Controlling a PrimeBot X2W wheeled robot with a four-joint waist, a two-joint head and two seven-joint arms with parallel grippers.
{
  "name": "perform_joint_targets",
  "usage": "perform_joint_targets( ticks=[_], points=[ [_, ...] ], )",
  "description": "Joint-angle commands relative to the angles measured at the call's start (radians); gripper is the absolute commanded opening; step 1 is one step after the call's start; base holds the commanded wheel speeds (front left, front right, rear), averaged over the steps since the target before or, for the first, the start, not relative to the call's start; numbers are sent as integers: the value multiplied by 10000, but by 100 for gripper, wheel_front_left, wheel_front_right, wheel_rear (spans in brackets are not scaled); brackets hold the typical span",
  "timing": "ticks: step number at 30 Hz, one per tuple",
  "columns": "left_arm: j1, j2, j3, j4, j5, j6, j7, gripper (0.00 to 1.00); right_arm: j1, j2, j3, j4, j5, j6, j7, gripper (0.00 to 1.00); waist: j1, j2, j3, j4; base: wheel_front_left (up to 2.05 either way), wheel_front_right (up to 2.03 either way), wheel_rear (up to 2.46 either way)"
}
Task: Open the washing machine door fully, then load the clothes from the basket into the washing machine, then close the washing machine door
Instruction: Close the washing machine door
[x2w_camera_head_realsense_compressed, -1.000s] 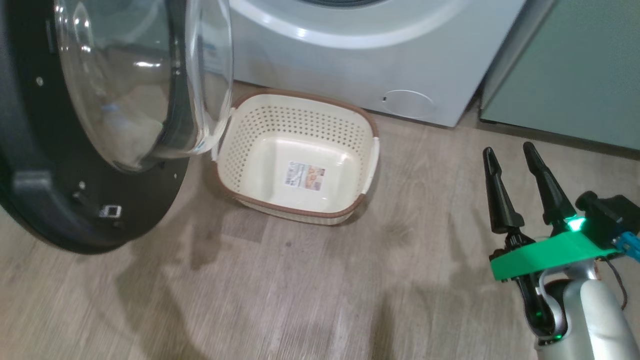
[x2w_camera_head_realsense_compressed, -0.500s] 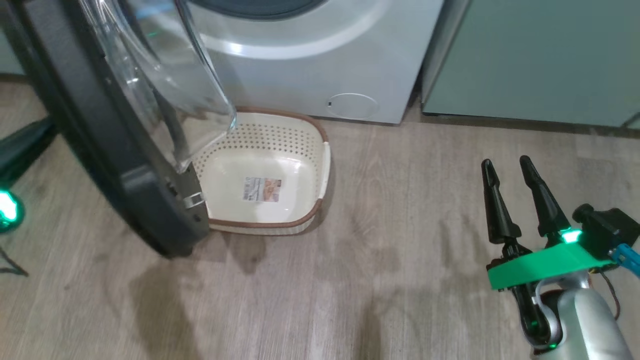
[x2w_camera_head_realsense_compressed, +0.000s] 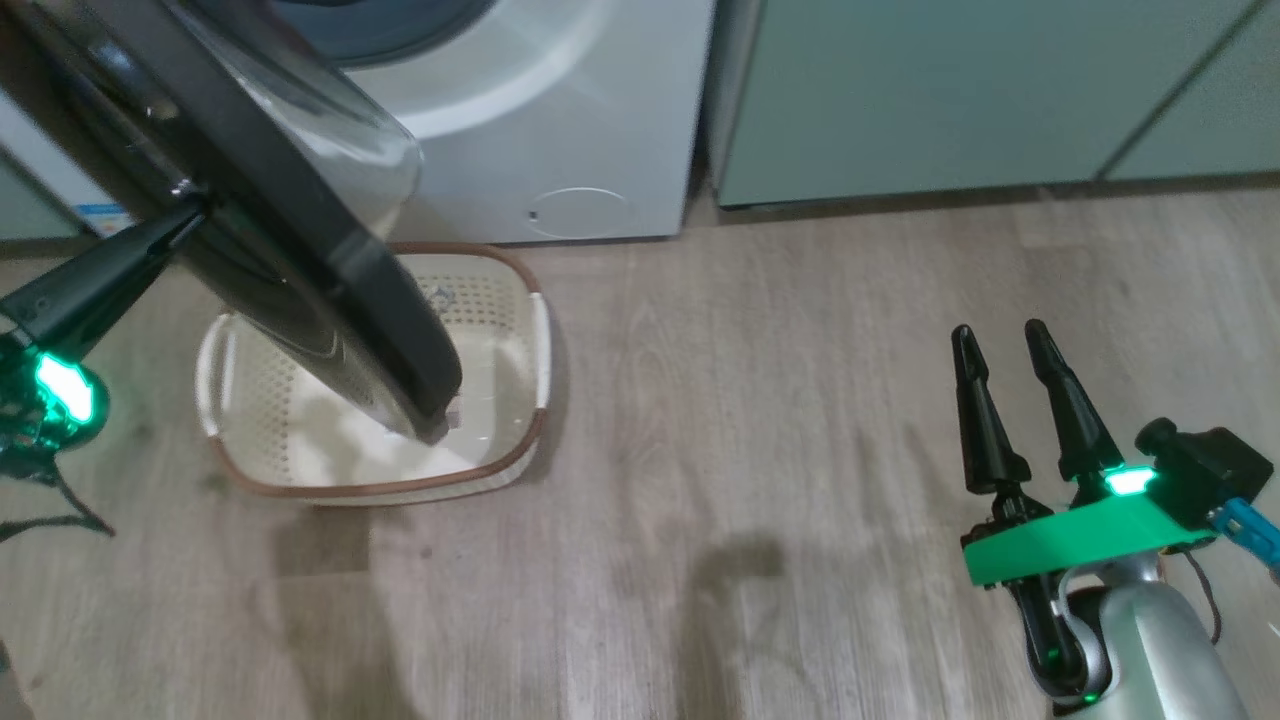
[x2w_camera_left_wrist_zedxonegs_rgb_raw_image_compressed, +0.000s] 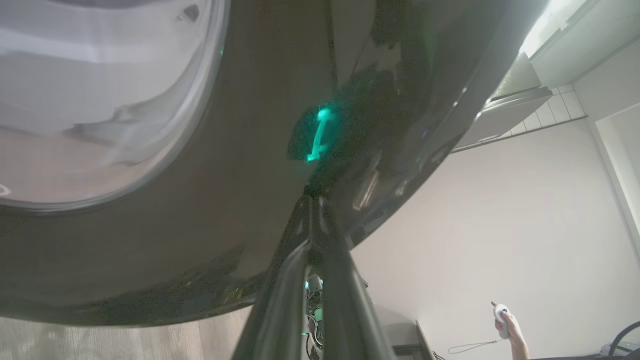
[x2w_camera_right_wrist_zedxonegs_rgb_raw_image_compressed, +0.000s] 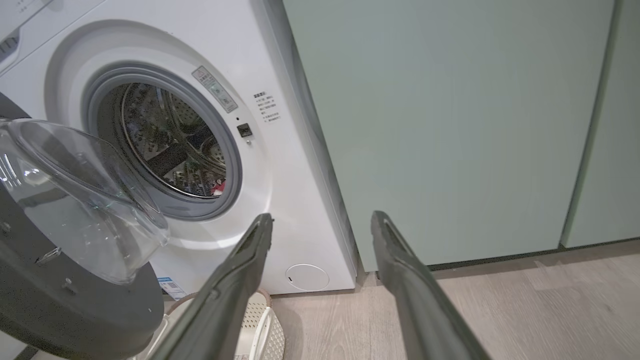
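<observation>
Loading looked done: basket (x2w_camera_head_realsense_compressed: 400, 488) was empty, clothes (x2w_camera_right_wrist_zedxonegs_rgb_raw_image_compressed: 218, 188) sat in washing machine (x2w_camera_right_wrist_zedxonegs_rgb_raw_image_compressed: 280, 165). Only closing left: left claw (x2w_camera_left_wrist_zedxonegs_rgb_raw_image_compressed: 312, 235), fingers together, was against half-open washing machine door (x2w_camera_head_realsense_compressed: 300, 260); right claw (x2w_camera_head_realsense_compressed: 998, 330) apart, idle.

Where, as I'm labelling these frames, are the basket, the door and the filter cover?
basket (x2w_camera_head_realsense_compressed: 250, 395): head view, perforated inner wall.
door (x2w_camera_head_realsense_compressed: 300, 250): head view, black outer edge.
filter cover (x2w_camera_right_wrist_zedxonegs_rgb_raw_image_compressed: 307, 276): right wrist view, its centre.
</observation>
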Motion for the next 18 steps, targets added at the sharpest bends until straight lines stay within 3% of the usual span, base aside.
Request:
perform_joint_targets(
  ticks=[1, 18],
  points=[
    [-541, 267, 268, -426, 116, 44, -45, 0, -57, -33, 252, -251, 72, 0, -150, 100, 0, -1, 150, -400, 0, 0, 0],
    [-2882, 226, 188, 994, 881, 451, -1421, 0, -521, -33, 765, 63, 647, 0, -481, 100, 0, -1, 1255, -2240, 0, 0, 0]
  ],
)
